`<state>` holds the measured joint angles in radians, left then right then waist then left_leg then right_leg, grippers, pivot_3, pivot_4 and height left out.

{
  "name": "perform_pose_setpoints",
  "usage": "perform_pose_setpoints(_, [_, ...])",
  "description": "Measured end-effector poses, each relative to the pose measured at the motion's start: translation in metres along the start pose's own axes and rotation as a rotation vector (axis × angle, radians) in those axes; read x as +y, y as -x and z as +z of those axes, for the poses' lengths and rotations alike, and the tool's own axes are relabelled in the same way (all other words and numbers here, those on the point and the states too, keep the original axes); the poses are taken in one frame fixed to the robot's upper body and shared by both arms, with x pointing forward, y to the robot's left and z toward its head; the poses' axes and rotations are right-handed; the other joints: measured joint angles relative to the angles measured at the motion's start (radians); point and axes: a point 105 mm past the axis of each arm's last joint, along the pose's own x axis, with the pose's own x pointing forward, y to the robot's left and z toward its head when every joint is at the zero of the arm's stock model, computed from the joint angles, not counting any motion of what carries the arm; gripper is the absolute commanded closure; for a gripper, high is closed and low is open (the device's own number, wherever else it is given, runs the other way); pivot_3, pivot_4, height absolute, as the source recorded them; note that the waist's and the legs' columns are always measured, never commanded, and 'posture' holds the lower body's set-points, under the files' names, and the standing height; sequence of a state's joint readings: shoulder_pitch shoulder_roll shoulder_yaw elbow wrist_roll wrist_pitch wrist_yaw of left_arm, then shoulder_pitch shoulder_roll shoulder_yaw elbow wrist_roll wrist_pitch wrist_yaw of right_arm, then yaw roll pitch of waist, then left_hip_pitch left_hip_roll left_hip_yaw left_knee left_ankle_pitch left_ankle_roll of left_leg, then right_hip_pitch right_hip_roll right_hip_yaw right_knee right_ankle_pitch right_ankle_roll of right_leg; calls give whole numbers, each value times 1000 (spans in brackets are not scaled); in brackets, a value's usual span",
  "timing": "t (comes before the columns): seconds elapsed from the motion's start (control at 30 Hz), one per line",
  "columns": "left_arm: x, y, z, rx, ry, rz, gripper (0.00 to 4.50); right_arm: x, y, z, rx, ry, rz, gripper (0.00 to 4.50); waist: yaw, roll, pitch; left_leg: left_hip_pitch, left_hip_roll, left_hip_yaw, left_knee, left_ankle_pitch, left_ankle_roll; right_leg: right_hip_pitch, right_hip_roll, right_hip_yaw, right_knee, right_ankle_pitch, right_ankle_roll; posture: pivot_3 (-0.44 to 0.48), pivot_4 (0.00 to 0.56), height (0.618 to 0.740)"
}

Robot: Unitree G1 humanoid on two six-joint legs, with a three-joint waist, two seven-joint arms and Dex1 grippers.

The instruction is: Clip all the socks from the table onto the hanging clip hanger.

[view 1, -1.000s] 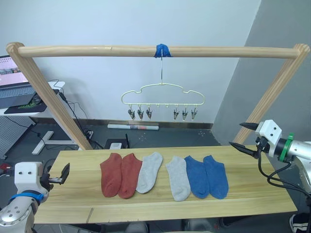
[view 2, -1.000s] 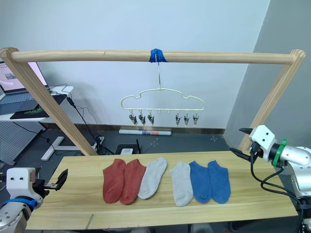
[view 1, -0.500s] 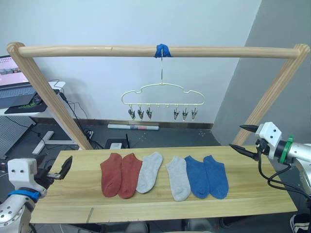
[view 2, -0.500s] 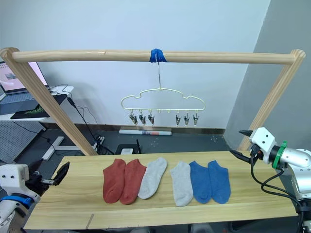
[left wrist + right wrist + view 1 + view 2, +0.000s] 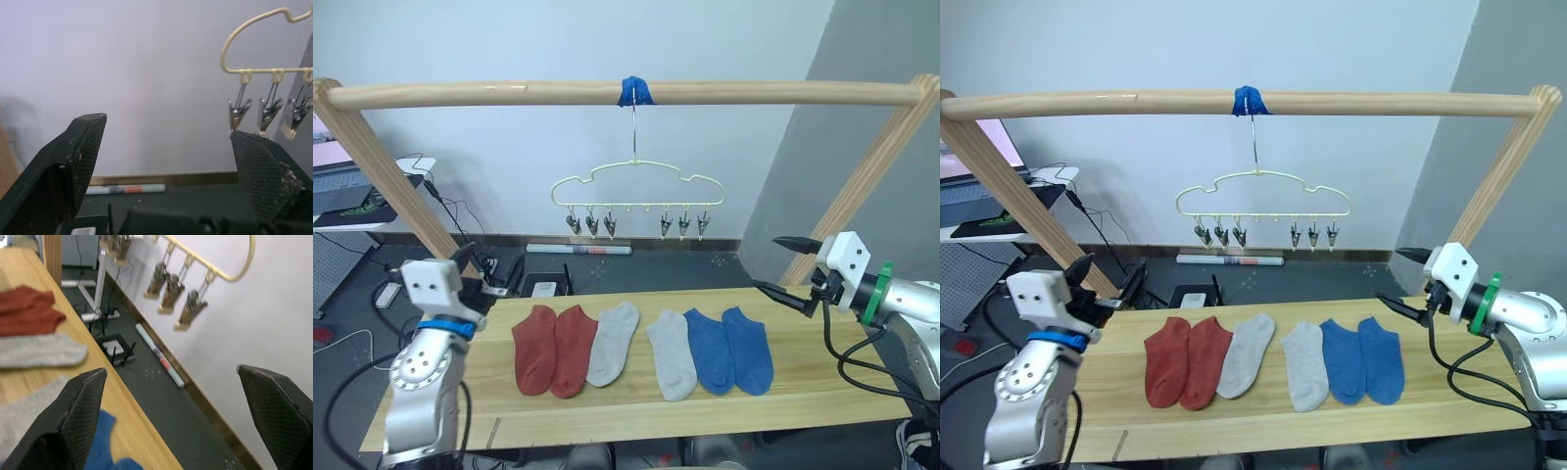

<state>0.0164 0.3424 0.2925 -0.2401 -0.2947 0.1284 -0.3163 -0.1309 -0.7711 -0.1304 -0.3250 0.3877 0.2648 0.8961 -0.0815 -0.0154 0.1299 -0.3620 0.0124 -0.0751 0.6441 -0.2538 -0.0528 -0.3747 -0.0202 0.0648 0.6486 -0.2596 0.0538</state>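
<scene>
Six soft knit socks [image 5: 641, 348] lie in a row on the light plank table [image 5: 822, 392]. The left gripper [image 5: 480, 274] and right gripper [image 5: 786, 265] hover with jaws spread. The pale-yellow wire clip hanger [image 5: 636, 183] hangs freely, so it may swing when pushed.

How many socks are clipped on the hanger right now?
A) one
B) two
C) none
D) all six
C: all six socks lie in a row on the table, and the clips on the hanger hang bare.
</scene>
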Motion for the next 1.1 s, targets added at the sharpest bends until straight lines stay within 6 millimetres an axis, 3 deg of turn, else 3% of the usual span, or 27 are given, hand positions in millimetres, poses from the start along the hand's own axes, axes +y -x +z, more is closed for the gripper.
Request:
perform_pose_setpoints(0.1, [-21, -10, 8, -39, 36, -44, 392, 13, -10, 33, -79, 16, 55, 0, -10, -5, 27, -1, 0, 1, 0, 0, 0, -1, 0, 2, 0, 0, 0, -193, 196, 740])
perform_pose_setpoints(0.3, [-31, -19, 15, -72, 71, -58, 2019, 22, -17, 52, -110, -15, 88, 0, -19, -9, 63, -9, 0, 3, 0, 0, 0, -10, 0, 4, -1, 3, 6, -235, 233, 740])
perform_pose_setpoints(0.6, [-31, -39, 17, -88, 75, -24, 2019, 31, -20, 66, -132, -27, 131, 0, -28, -11, 95, -17, 0, 2, 1, -1, 1, -16, 0, 3, -2, 6, 6, -257, 257, 740])
perform_pose_setpoints(1.0, [-34, -44, 18, -98, 80, -51, 2019, 45, -27, 83, -158, -53, 206, 0, -45, -15, 123, -22, 0, 3, 1, 0, 1, -22, 0, 3, -1, 6, 5, -271, 271, 740])
perform_pose_setpoints(1.1, [-35, -47, 24, -116, 78, -51, 2019, 46, -29, 88, -173, -55, 218, 0, -48, -15, 124, -30, 0, 3, 1, 0, 1, -30, 0, 3, 0, 8, 4, -273, 272, 740])
